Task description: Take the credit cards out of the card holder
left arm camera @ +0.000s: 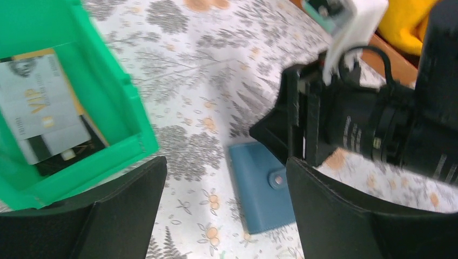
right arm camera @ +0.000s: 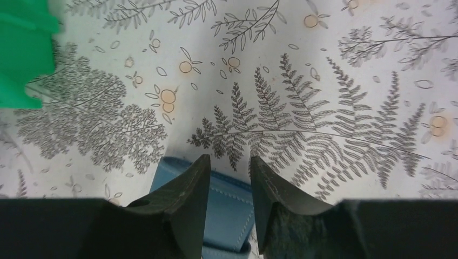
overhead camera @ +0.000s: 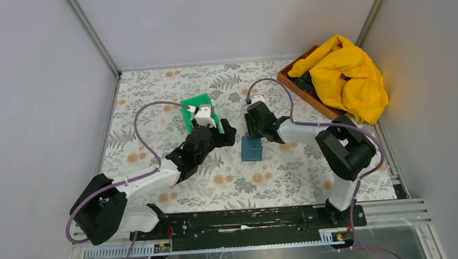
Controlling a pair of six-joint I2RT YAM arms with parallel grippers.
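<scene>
The card holder lies shut and flat on the floral table, its snap tab fastened in the left wrist view. My left gripper is open wide and empty just left of the holder, which lies beyond and below its fingers. My right gripper is over the holder's far edge, its fingers a narrow gap apart with the blue holder beneath and nothing gripped. Grey and dark credit cards lie in the green tray.
The green tray sits behind my left gripper. A wooden box with a yellow cloth stands at the back right. Grey walls enclose the table on three sides. My right arm crowds the holder's right side.
</scene>
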